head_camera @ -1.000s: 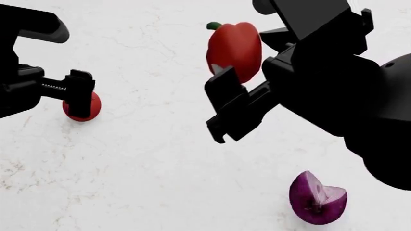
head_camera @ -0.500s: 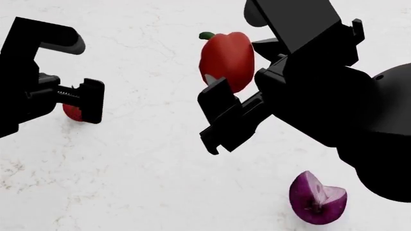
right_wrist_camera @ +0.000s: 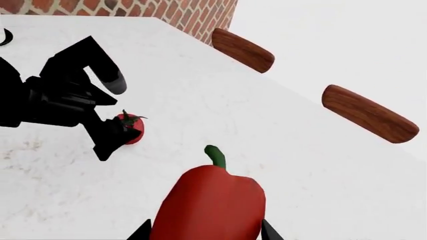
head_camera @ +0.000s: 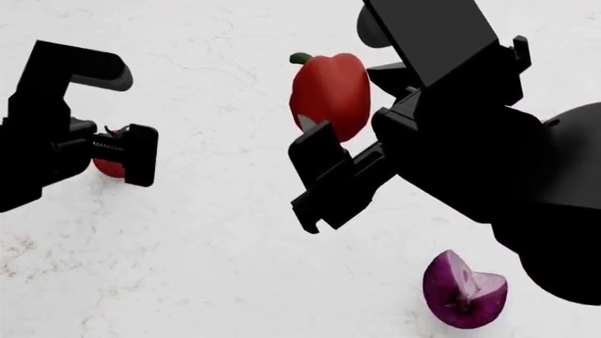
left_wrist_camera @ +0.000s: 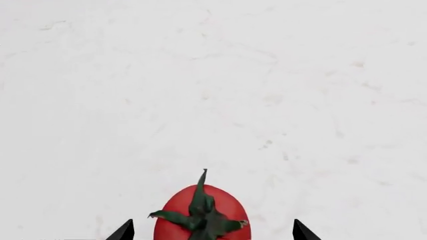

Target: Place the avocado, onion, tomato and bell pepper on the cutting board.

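Jaws of left gripper (left_wrist_camera: 212, 235) apart around tomato (left_wrist_camera: 200, 212) on countertop (left_wrist_camera: 267, 90).

L: we are lowering our left gripper (head_camera: 112, 158) toward the tomato, jaws spread wide and pointing down | R: we are holding our right gripper (head_camera: 314, 172) raised mid-view, jaws parted

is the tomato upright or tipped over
Upright. In the left wrist view the tomato shows its green calyx on top, facing the camera, between the open left gripper.
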Tool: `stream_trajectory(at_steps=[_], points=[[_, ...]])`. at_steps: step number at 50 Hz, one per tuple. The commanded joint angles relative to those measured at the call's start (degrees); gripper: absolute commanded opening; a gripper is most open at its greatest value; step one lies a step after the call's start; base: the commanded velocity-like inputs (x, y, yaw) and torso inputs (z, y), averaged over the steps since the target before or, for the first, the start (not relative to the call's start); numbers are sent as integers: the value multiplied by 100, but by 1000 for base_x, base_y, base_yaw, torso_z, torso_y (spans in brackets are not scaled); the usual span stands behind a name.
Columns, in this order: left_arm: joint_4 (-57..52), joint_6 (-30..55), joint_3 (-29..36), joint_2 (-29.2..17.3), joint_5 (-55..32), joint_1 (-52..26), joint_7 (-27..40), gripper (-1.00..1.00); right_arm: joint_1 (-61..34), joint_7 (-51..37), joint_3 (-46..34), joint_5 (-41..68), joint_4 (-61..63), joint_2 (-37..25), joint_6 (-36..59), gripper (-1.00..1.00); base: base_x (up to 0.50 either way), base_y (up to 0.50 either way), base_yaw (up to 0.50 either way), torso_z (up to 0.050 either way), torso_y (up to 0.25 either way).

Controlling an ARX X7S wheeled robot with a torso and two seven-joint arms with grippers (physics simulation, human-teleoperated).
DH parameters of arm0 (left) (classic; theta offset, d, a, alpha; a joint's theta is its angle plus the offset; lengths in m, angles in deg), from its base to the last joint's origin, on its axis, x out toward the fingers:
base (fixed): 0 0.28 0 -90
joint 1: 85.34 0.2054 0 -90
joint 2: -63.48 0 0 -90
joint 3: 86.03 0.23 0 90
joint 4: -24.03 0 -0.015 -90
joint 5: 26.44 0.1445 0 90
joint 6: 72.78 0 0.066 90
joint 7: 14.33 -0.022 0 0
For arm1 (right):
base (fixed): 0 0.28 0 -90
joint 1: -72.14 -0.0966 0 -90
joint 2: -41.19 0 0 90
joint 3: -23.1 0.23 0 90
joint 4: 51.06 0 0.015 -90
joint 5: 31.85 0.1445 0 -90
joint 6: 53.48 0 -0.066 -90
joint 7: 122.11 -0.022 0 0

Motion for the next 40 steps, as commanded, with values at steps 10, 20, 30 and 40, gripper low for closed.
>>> stream_trajectory(at_steps=[10,20,30,40], points=[[840,-527,136,218,242,-62,-216,100,42,27,-7,-27,73,-57,-49,-100,0,0,0,0,0],[1651,-999,223,424,419,-189,-476,100,-83,-51,-34,78,62,-35,27,-100,0,0,0,0,0],[2587,-1553,308,701,606,-340,-744,100,-95,-166,-13,226,116,-84,45,-100,0,0,0,0,0],[2796,-1762,315,759,660,-309,-764,-100,-51,-213,11,308,182,-168,12,-100,0,0,0,0,0]])
